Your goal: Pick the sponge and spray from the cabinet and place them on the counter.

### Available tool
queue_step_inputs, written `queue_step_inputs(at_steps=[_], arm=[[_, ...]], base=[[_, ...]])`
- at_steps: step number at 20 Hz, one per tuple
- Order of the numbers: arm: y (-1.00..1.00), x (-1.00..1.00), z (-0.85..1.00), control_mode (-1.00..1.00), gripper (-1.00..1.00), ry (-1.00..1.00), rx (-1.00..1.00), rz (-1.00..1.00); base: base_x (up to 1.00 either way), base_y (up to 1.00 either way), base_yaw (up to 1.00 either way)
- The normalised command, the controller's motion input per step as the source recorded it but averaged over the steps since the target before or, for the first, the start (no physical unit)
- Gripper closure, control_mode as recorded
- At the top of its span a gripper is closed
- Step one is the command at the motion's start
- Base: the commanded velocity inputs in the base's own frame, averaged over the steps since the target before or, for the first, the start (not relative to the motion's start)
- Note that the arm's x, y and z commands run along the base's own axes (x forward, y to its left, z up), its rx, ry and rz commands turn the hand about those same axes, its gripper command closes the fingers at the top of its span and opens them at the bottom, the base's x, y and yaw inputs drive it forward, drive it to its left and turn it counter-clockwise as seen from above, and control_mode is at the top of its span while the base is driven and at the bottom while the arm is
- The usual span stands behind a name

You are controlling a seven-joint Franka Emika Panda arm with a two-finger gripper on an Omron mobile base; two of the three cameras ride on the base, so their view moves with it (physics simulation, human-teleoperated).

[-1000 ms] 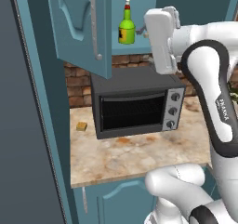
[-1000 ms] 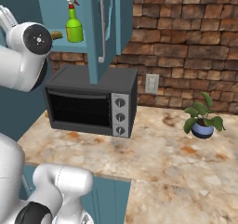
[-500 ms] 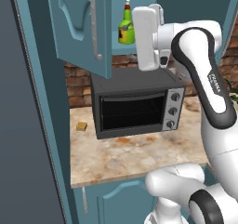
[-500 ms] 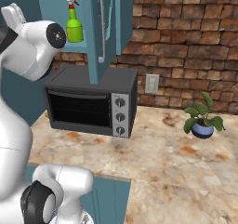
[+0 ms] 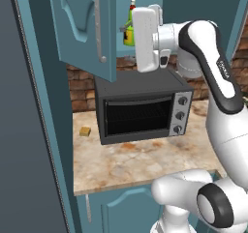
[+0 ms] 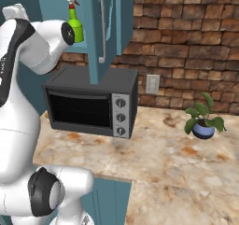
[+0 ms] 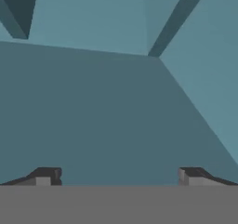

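Above the microwave (image 5: 140,109), cabinet (image 5: 82,29) door stands open; spray (image 6: 74,21) upright on the shelf inside, green bottle, white-and-red top. In the left base view the spray (image 5: 129,26) is partly hidden behind the robot's hand, which is raised to shelf level just over the microwave top.

Gripper (image 7: 118,176): jaws spread wide, nothing between the tips. Hand view looks at bare teal cabinet interior, no object in front of the fingers. Empty-handed, then.

Sponge: not made out inside the cabinet from these angles. A small tan block (image 5: 85,131) lies on the counter (image 5: 145,162) just left of the microwave; too small to match the sponge, so not counted.

Right of the microwave, well apart: potted plant (image 6: 203,121) on the counter.

Progress, as judged: early. Door opened, hand at the shelf. Neither item on the counter yet. Left to do: grasp spray, set it down beside the microwave, locate and fetch the sponge, set that down too.
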Motion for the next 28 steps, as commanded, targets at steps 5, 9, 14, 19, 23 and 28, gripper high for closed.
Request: queue_step_inputs(at_steps=[5, 9, 14, 19, 23, 28], arm=[[0.18, 0.00, 0.00, -1.00, -1.00, 0.00, 0.00, 0.18], [0.42, 0.09, 0.00, -1.00, -1.00, 0.00, 0.00, 0.18], [0.17, 0.00, 0.00, -1.00, -1.00, 0.00, 0.00, 0.16], [0.46, 0.00, 0.00, -1.00, -1.00, 0.00, 0.00, 0.16], [0.73, -0.16, -0.01, -1.00, -1.00, -0.05, -0.04, 0.03], [0.62, -0.19, -0.06, -1.00, -1.00, -0.12, -0.06, 0.00]], base=[[0.00, 0.00, 0.00], [0.00, 0.00, 0.00], [0.00, 0.00, 0.00], [0.00, 0.00, 0.00], [0.00, 0.00, 0.00], [0.00, 0.00, 0.00]])
